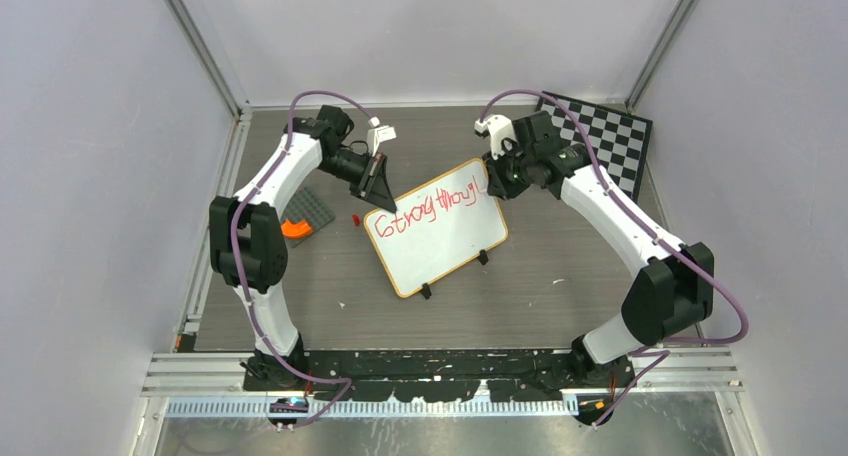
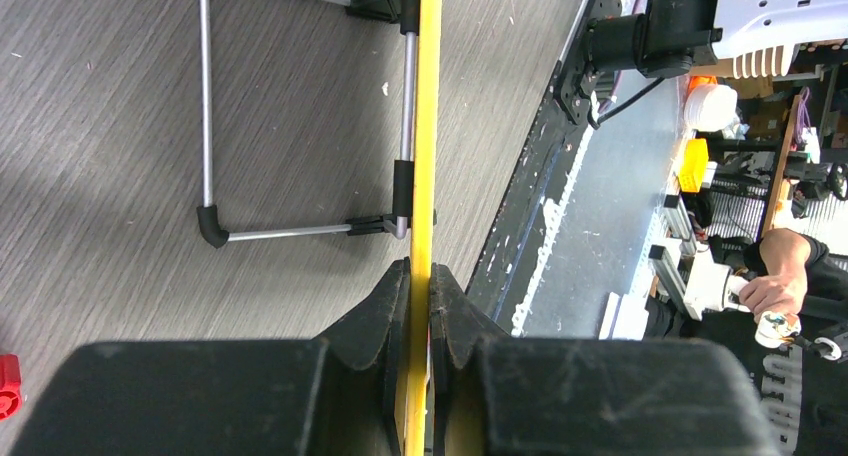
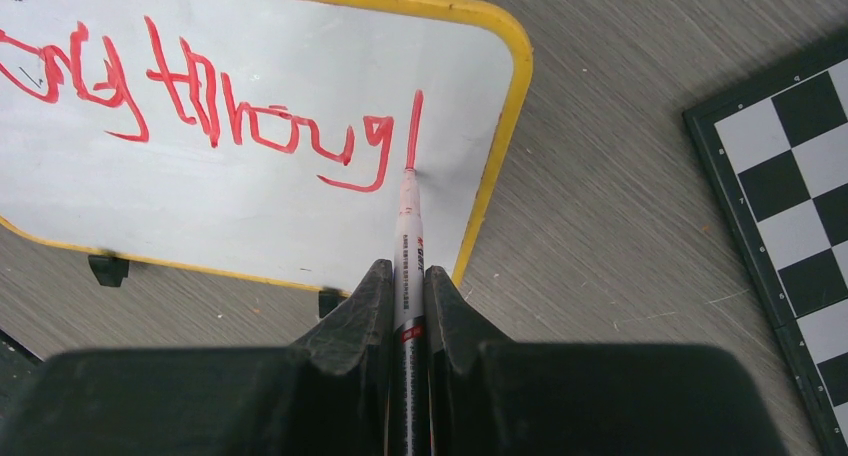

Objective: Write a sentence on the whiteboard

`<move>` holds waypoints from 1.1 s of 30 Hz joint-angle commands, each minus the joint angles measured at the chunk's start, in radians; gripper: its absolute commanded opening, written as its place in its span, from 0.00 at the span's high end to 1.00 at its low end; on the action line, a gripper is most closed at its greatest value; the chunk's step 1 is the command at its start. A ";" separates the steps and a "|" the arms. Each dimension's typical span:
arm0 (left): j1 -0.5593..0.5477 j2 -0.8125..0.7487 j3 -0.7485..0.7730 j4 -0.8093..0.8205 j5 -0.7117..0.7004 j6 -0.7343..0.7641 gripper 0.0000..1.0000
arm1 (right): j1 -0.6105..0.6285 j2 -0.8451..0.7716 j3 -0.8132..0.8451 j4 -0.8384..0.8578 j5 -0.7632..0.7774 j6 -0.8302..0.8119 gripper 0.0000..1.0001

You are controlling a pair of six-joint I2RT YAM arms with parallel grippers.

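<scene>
Writing stands mid-"through": our right gripper (image 3: 408,281) clamps the red marker (image 3: 410,231), our left gripper (image 2: 420,276) pinches the whiteboard (image 1: 445,244); next we arch the h.

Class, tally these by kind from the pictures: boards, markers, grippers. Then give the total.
Boards: 2 (whiteboard, checkered board)
Markers: 1 (marker)
Grippers: 2 (left gripper, right gripper)
Total: 5

table (image 1: 560,306): grey wood-grain | whiteboard (image 1: 445,241) centre, on black feet | checkered board (image 1: 610,136) far right | red piece (image 1: 356,219) beside whiteboard
</scene>
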 commanded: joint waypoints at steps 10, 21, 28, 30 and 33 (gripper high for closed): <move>-0.006 0.004 -0.008 -0.021 -0.060 0.014 1.00 | -0.002 -0.015 0.050 0.038 -0.004 -0.002 1.00; -0.006 0.001 -0.007 -0.025 -0.064 0.020 1.00 | -0.004 0.019 0.095 0.038 0.018 -0.013 1.00; -0.007 0.002 -0.006 -0.025 -0.064 0.021 1.00 | -0.022 0.010 0.081 0.031 0.032 -0.025 1.00; -0.007 0.000 -0.008 -0.025 -0.064 0.019 1.00 | -0.025 0.006 0.072 0.030 0.032 -0.027 1.00; -0.007 0.002 -0.008 -0.024 -0.065 0.019 1.00 | -0.026 0.002 0.061 0.028 0.028 -0.025 1.00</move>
